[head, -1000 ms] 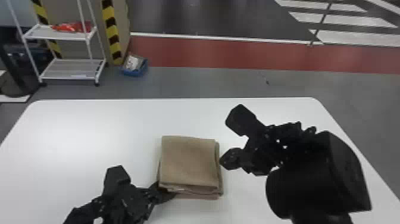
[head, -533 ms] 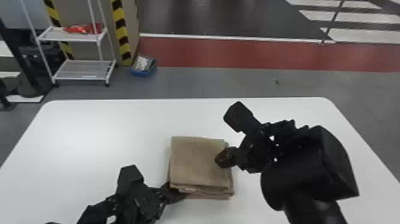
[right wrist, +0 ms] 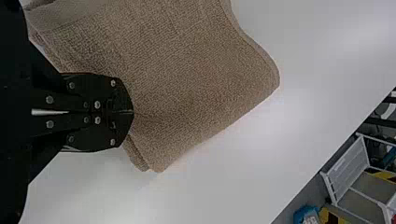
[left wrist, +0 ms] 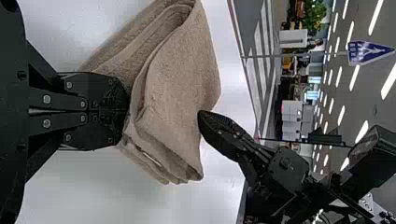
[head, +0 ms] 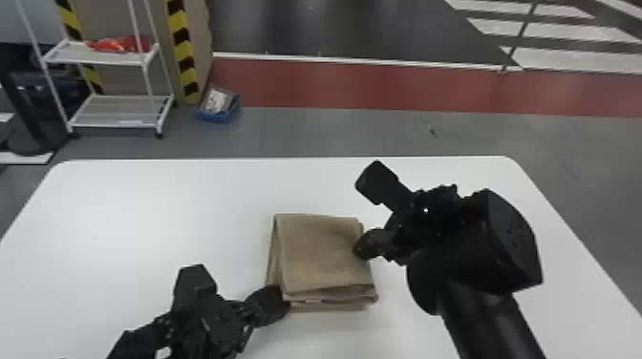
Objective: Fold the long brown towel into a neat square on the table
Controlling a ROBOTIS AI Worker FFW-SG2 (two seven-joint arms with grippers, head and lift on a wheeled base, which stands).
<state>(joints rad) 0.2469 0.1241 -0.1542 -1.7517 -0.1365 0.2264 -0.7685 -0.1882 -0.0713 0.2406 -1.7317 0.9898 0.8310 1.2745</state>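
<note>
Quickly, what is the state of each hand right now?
Left hand: closed, at the brown towel's near left corner; whether it grips cloth cannot be told.
Right hand: closed, at the towel's right edge; gripping cannot be told.

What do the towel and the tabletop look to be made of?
The brown towel looks like matt terry cloth, going by its fine, nubbly pile; cotton is likely, but a blend is possible. The tabletop seems to be smooth white laminate with a slight sheen, judging by its soft glare, though painted board could look alike.
</note>
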